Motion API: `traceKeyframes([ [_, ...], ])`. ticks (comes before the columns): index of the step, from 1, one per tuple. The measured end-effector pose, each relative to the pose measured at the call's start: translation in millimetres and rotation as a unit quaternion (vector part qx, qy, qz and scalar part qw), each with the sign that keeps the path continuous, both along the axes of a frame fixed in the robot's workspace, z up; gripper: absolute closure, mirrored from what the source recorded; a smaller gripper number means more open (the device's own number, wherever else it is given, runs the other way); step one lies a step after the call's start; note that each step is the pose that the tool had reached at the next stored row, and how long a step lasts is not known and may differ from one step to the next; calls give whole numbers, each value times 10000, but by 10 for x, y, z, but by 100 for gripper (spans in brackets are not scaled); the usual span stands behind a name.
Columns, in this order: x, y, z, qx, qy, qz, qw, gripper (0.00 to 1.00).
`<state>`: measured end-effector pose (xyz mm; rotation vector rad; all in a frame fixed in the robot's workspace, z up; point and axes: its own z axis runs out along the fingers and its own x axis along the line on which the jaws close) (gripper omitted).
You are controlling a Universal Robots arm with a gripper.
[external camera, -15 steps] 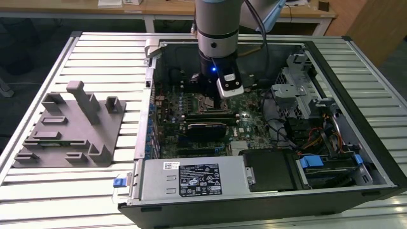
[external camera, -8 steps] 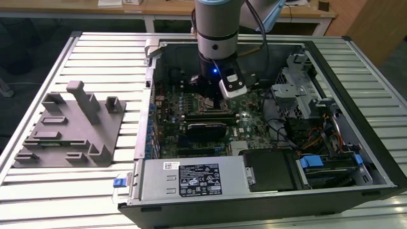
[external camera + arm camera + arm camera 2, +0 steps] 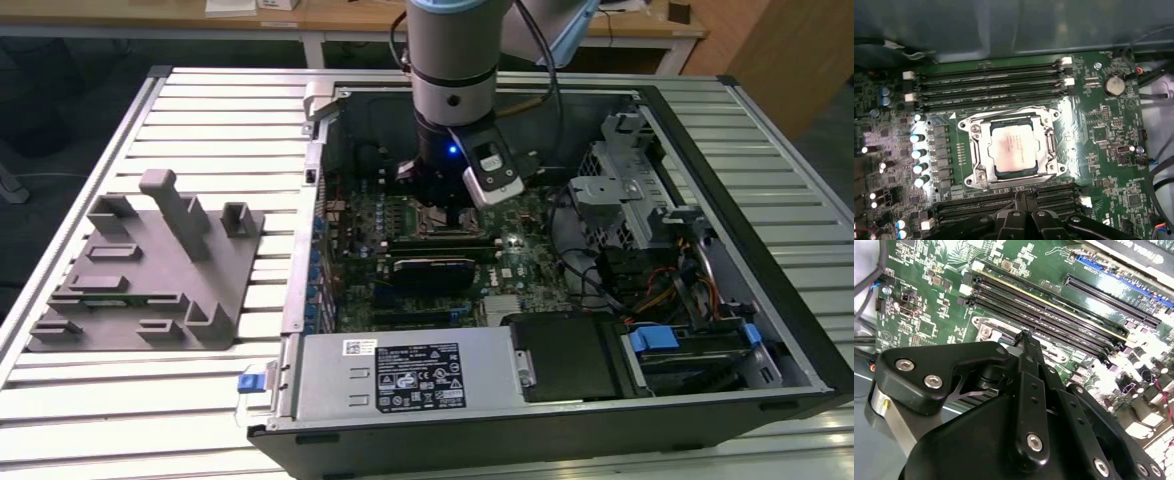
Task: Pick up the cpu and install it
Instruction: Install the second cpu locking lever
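Pincer (image 3: pixel 1026 200) of black jointed metal links hangs just above the green motherboard (image 3: pixel 1099 130) inside the open black computer case (image 3: pixel 747 150); its fingers appear drawn together with nothing between them, their tips meeting at a point in both wrist views. Just beyond those tips lies the cpu (image 3: pixel 1015 150), a small flat oblong chip with a pale silvery top and thin darker rim, seated flat and face up inside the silver metal socket frame (image 3: pixel 975 150). Being slightly oblong, it has a long axis; its short edges run parallel to the dark memory slots (image 3: pixel 989 85) on either side of the socket. On the slatted metal worktop (image 3: pixel 200 110), a grey plastic fixture with upright posts (image 3: pixel 147 265) stands at the exterior view's left of the case.
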<state>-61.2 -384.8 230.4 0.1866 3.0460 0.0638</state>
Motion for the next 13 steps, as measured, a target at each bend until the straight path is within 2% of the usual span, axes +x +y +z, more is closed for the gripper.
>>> traceKeyframes([
  [13,-26,-13,-37,-17,6,237,9997,89],
])
